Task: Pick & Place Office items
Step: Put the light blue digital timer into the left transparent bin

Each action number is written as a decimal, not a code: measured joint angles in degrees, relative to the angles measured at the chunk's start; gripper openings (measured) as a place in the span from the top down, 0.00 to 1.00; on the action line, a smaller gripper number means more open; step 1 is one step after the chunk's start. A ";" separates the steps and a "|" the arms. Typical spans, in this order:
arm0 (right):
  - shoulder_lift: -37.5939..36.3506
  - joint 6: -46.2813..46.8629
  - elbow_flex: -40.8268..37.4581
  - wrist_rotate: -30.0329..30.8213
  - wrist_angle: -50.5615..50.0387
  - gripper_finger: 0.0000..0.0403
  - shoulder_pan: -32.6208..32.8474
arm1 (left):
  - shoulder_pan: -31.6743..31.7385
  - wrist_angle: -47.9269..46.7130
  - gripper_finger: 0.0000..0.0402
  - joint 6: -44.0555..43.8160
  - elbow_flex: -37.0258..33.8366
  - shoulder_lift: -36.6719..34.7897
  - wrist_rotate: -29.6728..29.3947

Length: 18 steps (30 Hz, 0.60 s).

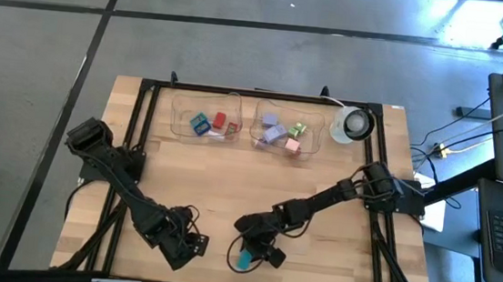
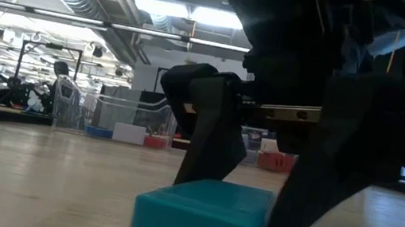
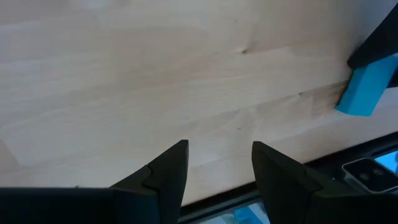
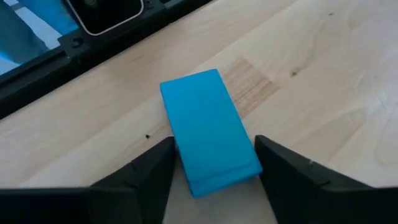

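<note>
A teal block (image 1: 245, 261) (image 4: 208, 127) lies flat on the wood near the table's near edge; it also shows in the low view (image 2: 203, 214) and the left wrist view (image 3: 367, 87). My right gripper (image 1: 251, 251) (image 4: 214, 168) is down over it, open, with one finger at each long side of the block's end. My left gripper (image 1: 189, 245) (image 3: 217, 162) is open over bare wood to the left of the block. Other small pieces sit in two clear trays: blue and red ones (image 1: 209, 125) in the left tray, lilac, green and pink ones (image 1: 281, 134) in the right. My right gripper comes from above, slanting down, its fingers (image 4: 158, 168) standing across the teal block's end (image 4: 217, 171), close against both long sides. Whether they touch it I cannot tell. The block lies flat on the table.
The two clear trays (image 1: 181, 117) (image 1: 321, 133) stand side by side at the far edge. A round white tape roll (image 1: 355, 124) sits to their right. A black frame rail (image 4: 93, 46) runs along the near edge, close to the block. Bare wood spans the table's middle.
</note>
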 joint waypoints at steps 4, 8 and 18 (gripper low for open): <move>-0.03 4.25 0.00 0.41 -0.19 0.58 -0.02 | 0.00 -0.01 0.57 0.31 0.00 0.00 -2.43; -1.83 15.01 -0.22 0.33 -2.18 0.61 -0.79 | 0.00 -0.01 0.57 1.12 0.00 0.00 -3.22; -15.85 22.67 -0.49 9.91 -6.28 0.60 -4.52 | 0.00 -0.67 0.58 3.07 0.00 0.00 -8.18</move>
